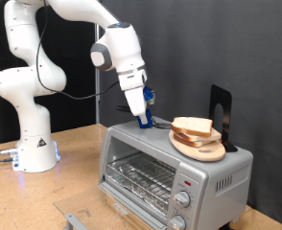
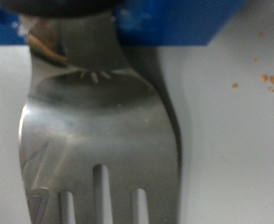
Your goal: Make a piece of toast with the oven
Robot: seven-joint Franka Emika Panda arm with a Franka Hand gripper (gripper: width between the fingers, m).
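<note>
Toast (image 1: pixel 192 126): stack of pale slices with brown crusts, lying on a round wooden plate (image 1: pixel 200 147); plate sits on the oven roof, toward the exterior view's right.
Oven (image 1: pixel 170 168): silver box at the exterior view's lower right; glass door is folded down open, wire rack (image 1: pixel 141 175) visible inside; two round knobs (image 1: pixel 183 200) on the front panel at the right end.
Fork (image 2: pixel 100 149): fills the wrist view, metal, tines pointing away from the camera, neck pinched in blue finger pads (image 2: pixel 174 28).
Gripper (image 1: pixel 141 121): clamped on the fork, tip down on the oven roof just beside the plate, on its left in the exterior view.
Black stand (image 1: pixel 221 113): upright behind the plate.
Arm base (image 1: pixel 34 144): white, on the wooden table (image 1: pixel 74 182), at the exterior view's left.
</note>
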